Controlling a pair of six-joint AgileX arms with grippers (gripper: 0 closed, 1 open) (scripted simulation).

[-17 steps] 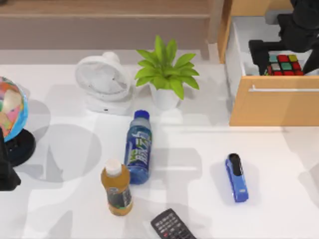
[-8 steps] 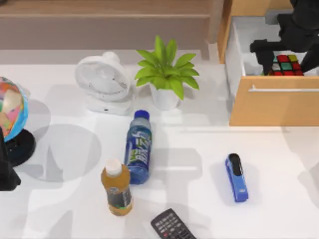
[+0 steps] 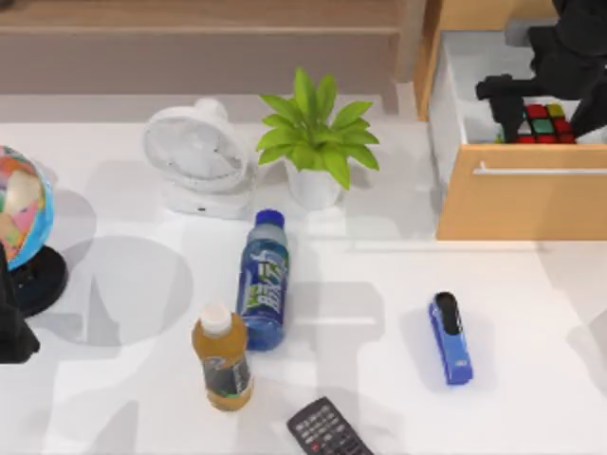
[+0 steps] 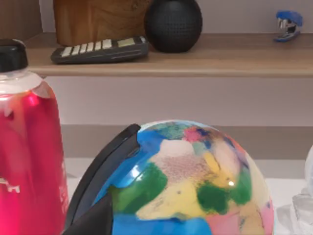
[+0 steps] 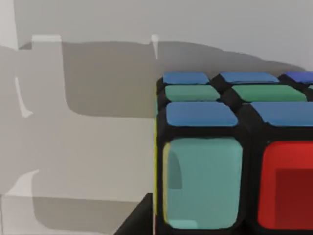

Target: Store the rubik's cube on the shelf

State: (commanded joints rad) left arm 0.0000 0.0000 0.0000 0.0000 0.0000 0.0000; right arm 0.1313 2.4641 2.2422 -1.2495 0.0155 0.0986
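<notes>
Jaws of right gripper (image 3: 545, 95) straddle cube (image 3: 542, 124) in open drawer (image 3: 520, 194); grip can't tell. Left arm (image 3: 11, 327) parked beside globe (image 3: 21, 204).

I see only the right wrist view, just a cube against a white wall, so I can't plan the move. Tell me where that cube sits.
Observer: The cube lies in the open drawer at the table's right rear, with the right gripper over it.
Operator: Locate the shelf.
Observer: The shelf runs along the back, left of the drawer.
Operator: Report the left arm.
Observer: The left arm is parked at the table's left edge, beside the globe.
</notes>
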